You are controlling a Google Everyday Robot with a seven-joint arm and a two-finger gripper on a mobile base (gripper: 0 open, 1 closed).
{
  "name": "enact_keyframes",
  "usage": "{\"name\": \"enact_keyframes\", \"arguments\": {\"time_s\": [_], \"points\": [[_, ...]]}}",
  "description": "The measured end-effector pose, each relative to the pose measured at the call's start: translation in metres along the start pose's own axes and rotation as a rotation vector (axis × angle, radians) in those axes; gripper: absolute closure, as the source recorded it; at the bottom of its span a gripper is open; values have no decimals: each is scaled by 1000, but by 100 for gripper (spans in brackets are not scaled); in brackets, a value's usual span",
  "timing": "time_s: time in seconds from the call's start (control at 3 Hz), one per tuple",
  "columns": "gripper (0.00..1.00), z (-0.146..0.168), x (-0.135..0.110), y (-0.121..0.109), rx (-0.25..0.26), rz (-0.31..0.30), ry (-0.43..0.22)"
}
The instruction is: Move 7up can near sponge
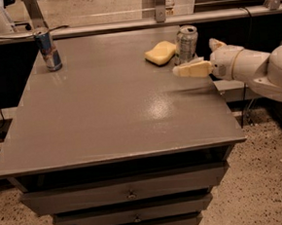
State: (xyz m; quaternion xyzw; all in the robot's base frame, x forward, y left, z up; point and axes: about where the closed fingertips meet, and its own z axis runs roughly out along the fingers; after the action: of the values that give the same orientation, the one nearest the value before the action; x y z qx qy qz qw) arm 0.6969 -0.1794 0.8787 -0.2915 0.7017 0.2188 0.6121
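The grey tabletop [107,117] carries everything. At its right edge hovers the gripper [200,60], fingers seemingly apart and clasping nothing, just in front of the upright 7up can [187,42]. The can stands just beside the sponge [160,53]. A blue can [48,49] stands far left.

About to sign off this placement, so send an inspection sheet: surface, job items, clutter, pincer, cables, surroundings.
Surface: grey table, flat, with a glare patch near the middle; no spill seen.
Job's things: 7up can upright at the far right, close beside the sponge; contact cannot be told.
Clutter: blue-and-silver can upright at the far left corner.
Grippers: pincer open, holding nothing, at the table's right edge just in front of the 7up can.
Cables: dark cable behind the far left corner; another hanging right of the table.
Surroundings: drawers under the table; speckled floor.
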Motion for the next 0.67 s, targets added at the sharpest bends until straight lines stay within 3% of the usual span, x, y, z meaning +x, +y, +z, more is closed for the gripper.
{"name": "enact_keyframes", "arguments": {"time_s": [0.33, 0.67], "points": [[0, -55, -59, 17, -17, -136, -28], [0, -103, -98, 37, -53, -229, -38]]}}
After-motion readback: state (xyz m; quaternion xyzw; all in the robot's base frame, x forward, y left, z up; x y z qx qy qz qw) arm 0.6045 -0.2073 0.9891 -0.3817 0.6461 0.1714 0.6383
